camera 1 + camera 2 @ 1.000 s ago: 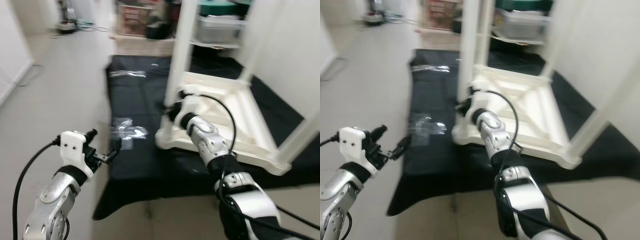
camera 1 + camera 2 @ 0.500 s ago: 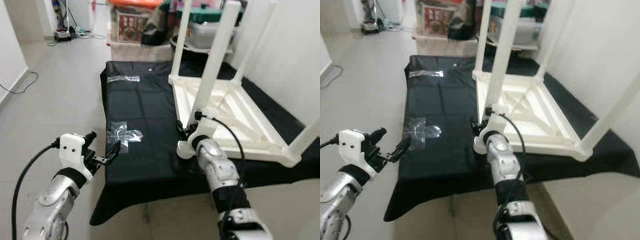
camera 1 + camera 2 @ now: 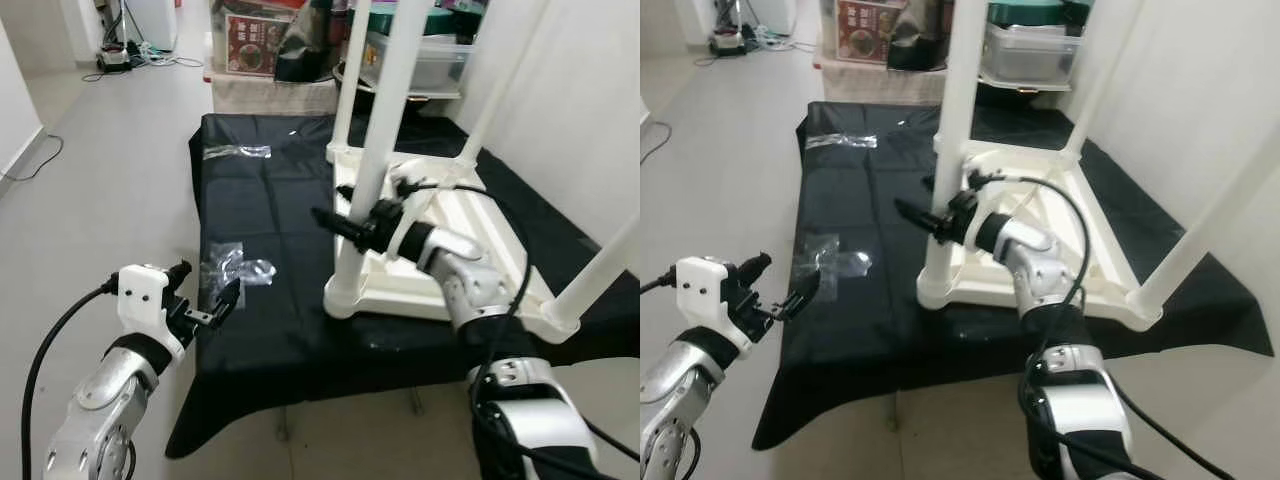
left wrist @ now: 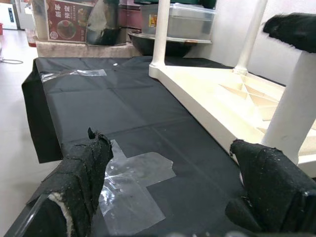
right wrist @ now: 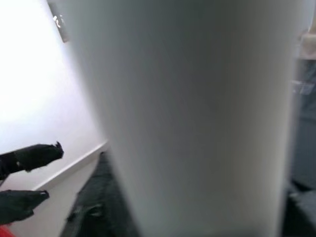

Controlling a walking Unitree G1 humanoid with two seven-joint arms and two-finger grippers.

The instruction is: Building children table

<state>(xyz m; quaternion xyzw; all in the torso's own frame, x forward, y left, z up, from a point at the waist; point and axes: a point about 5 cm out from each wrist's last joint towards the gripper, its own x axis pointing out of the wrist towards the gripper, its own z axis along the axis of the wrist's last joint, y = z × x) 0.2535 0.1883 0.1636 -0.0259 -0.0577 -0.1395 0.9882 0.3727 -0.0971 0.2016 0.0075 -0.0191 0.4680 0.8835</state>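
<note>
A white children's table (image 3: 470, 215) lies upside down on a black cloth (image 3: 270, 200), its legs pointing up. My right gripper (image 3: 338, 208) reaches in from the right at mid-height on the near-left leg (image 3: 375, 170). One finger passes in front of the leg and one behind it, shut on it. That leg (image 5: 197, 118) is very close in the right wrist view. My left gripper (image 3: 208, 284) hovers open at the cloth's front-left edge, with nothing between its fingers (image 4: 84, 173).
Strips of clear tape (image 3: 240, 270) (image 3: 238, 152) lie flat on the cloth. Storage bins and boxes (image 3: 420, 55) stand at the back. A white wall (image 3: 590, 100) runs along the right. Open floor (image 3: 100, 180) lies to the left, with cables at the far corner.
The camera has shifted. My right gripper has risen from the base of the near-left leg to about mid-height on it. The left arm has kept its pose.
</note>
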